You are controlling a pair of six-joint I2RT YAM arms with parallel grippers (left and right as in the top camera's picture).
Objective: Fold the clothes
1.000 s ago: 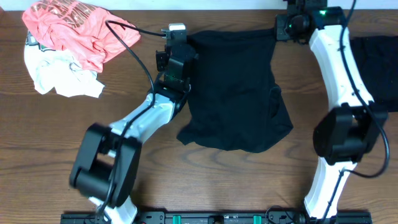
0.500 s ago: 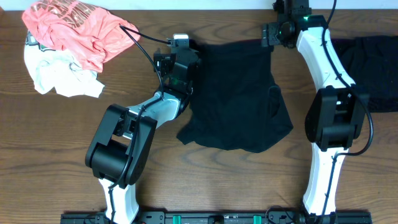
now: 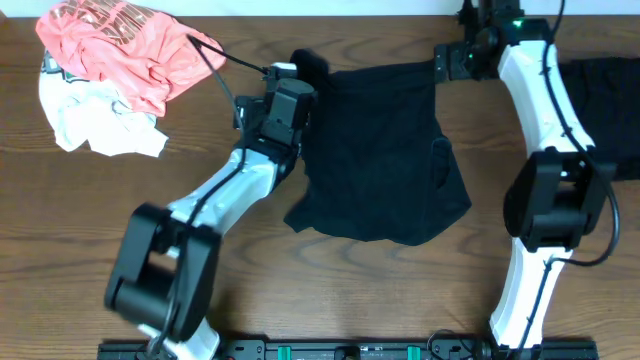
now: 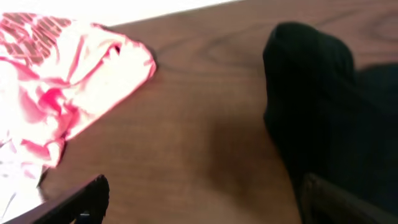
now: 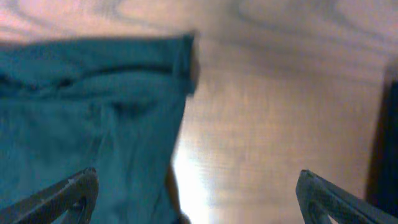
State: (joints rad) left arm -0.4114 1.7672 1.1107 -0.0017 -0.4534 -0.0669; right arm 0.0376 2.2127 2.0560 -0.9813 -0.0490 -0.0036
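Observation:
A plain black garment (image 3: pixel 380 150) lies spread on the wooden table, its top edge near the far side. The garment's top-left corner is bunched into a small hump (image 4: pixel 311 81). My left gripper (image 3: pixel 278 80) hovers at that corner, open, with bare wood between its fingers (image 4: pixel 84 199) and the right one over black cloth. By the top-right corner (image 5: pixel 183 53) my right gripper (image 3: pixel 452 60) is open and holds nothing. The cloth reaches under its left finger and wood lies between the two fingers.
A coral-pink printed shirt (image 3: pixel 120 45) lies heaped on a white garment (image 3: pixel 95 125) at the far left. More black cloth (image 3: pixel 605 100) lies at the right edge. Cables run from the left arm over the pink shirt.
Both grippers have opened and let go of the black garment's top corners. The top edge now rests on the table, and the left gripper has shifted slightly toward the near side.

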